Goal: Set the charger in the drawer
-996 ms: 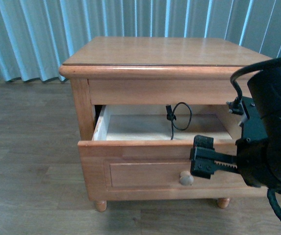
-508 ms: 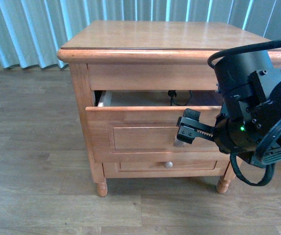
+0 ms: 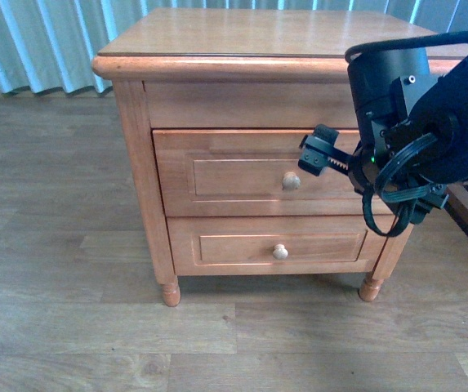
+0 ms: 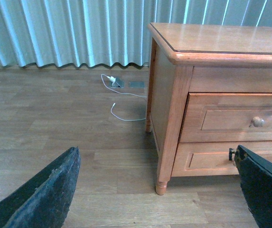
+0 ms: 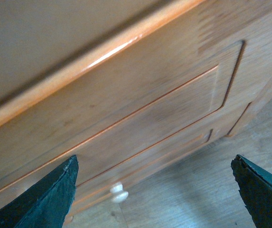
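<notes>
**Drawer flush, charger hidden**

My right end effector (image 3: 318, 153) hangs at three o'clock of the drawer (image 3: 242, 173) knob (image 3: 291, 180), fingers spread and empty. The charger shows nowhere, presumably shut inside. Only the left wrist view shows my left end effector (image 4: 159, 190), agape, and a white cable (image 4: 121, 102) on the floor (image 4: 55, 128).

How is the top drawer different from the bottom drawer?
The top drawer is taller than the bottom drawer. The top drawer's knob sits right of the bottom drawer's knob. The right gripper is close by the top drawer's front, while nothing is near the bottom drawer. Both are shut, light-brown wood, each with a recessed panel and one round pale knob.
</notes>
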Tool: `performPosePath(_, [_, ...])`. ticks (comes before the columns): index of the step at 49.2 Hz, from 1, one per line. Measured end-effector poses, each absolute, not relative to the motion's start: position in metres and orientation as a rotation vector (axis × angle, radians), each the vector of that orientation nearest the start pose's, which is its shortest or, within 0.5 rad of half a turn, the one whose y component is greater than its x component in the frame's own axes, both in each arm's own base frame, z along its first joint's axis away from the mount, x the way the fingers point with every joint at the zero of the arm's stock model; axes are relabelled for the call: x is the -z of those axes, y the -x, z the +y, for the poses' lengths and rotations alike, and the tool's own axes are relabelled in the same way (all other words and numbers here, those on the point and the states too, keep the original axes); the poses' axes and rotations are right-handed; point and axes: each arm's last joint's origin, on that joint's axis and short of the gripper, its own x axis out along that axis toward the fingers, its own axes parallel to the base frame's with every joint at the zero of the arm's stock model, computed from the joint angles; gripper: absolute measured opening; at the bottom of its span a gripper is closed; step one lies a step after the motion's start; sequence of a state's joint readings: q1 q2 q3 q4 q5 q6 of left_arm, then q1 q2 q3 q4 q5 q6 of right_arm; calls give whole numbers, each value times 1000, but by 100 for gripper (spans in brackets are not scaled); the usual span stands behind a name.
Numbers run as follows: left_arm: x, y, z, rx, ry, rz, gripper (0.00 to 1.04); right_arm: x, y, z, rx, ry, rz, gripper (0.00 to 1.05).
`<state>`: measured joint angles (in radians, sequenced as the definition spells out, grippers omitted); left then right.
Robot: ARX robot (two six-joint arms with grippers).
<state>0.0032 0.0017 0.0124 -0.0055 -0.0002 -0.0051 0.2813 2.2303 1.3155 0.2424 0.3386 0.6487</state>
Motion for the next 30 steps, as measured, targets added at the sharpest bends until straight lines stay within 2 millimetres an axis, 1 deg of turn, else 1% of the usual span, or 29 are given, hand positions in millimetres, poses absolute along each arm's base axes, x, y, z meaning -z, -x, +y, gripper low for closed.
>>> performPosePath(11, [-167,-97,0,-3,5,-5,99,-93,-447,117,263,-424,584,97])
performPosePath(20, [-167,-97,0,-3,5,-5,99,-93,-448,117,269,-427,572,97])
performPosePath(25, [-167,-97,0,-3,5,-5,99,-93,-444,116,253,-436,575,97])
performPosePath(30, [-167,-97,0,-3,5,-5,99,-104,-436,114,222,-463,568,97])
